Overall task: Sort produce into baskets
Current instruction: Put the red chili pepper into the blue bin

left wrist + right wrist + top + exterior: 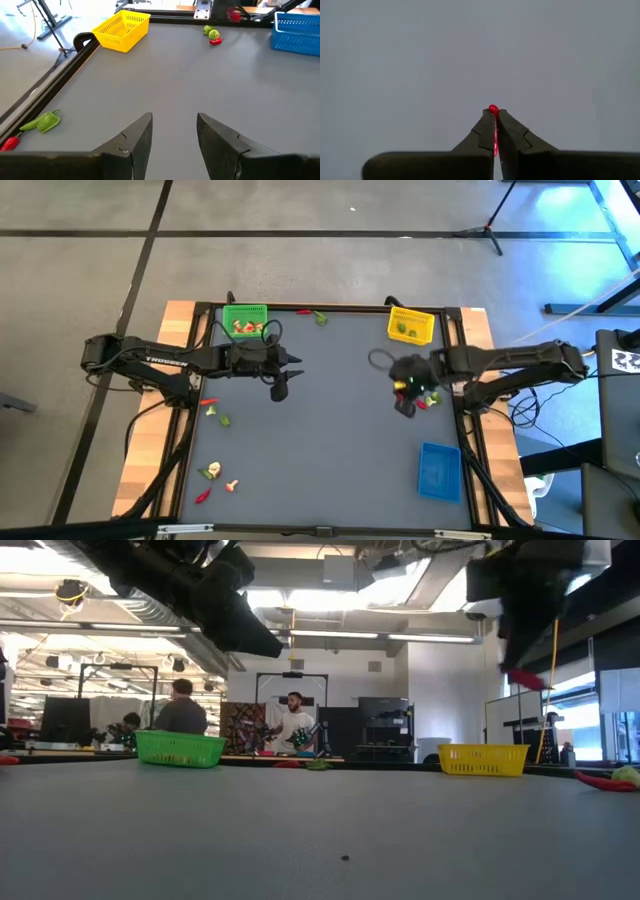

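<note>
The right gripper is clamped on a red chili piece; only the chili's tip shows between the closed fingertips. In the high view this gripper is above the right part of the grey table, between the yellow basket and the blue basket. In the low view the red chili piece hangs clear of the table surface.

The left gripper has its fingers apart with nothing between them. In the high view it hovers over the table just in front of the green basket.

Basket positions: the green basket stands at the far left edge of the table and holds several pieces of produce, the yellow basket at the far right edge holds a green piece, and the blue basket sits near the front right corner.

Loose produce:
- A green piece and a red piece lie touching on the table near the right gripper.
- A red chili and a green piece lie at the far edge between the green and yellow baskets.
- Red, green and pale pieces are scattered along the left edge of the table.

People are visible in the room beyond the table.
</note>
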Controlling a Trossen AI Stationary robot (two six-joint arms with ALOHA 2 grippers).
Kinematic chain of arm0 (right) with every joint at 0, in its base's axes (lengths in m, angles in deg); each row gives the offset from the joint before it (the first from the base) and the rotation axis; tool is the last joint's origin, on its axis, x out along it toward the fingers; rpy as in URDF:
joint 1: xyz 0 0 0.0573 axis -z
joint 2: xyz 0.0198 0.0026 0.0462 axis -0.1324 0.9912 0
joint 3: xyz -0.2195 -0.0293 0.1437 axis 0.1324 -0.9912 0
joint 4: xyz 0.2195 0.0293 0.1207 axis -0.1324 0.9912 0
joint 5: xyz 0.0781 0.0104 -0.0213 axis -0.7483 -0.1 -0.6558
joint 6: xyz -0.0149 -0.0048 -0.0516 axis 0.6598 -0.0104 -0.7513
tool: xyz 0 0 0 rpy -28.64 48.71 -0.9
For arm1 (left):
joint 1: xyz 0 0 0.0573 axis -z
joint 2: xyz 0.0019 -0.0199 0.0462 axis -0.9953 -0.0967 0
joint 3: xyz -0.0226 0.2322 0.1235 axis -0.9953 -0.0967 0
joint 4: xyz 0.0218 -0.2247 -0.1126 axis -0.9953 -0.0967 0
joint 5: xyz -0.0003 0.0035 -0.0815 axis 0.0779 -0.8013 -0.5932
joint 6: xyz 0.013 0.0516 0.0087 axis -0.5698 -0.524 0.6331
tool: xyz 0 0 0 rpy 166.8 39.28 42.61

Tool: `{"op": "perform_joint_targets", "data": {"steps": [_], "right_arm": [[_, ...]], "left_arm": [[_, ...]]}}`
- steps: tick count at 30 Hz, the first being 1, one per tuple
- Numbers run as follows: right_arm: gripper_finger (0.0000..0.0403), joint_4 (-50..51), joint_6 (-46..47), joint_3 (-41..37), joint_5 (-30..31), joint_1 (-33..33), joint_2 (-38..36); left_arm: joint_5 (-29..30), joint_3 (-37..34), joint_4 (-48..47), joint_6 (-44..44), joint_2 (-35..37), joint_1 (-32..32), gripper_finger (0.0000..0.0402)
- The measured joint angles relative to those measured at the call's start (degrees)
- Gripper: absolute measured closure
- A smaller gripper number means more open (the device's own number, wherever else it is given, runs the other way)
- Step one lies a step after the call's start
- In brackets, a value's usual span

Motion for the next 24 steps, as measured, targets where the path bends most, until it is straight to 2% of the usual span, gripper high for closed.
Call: {"op": "perform_joint_targets", "data": {"steps": [6, 13, 19, 24], "right_arm": [[0.0397, 1.2, 10.1, -0.1, -1.3, -9.8, 0.2], [0.0397, 1.4, 21.6, -0.1, -5.7, -19.4, 0.2], [0.0397, 5.3, 33.6, -0.2, -8.1, -27.9, 0.5], [0.0397, 4.0, 41.7, -3.9, -7.8, -34.9, 0.6]], "left_arm": [[0.0, 0.0, -0.6, -1.3, 0.0, 0.0, 0.0251], [0.0, 0.0, -1.6, -1.6, 0.0, 0.0, 0.0251], [0.0, 0.0, -1.6, -1.6, 0.0, 0.0, 0.0251], [0.0, 0.0, -1.6, -1.6, 0.0, 0.0, 0.0251]]}}
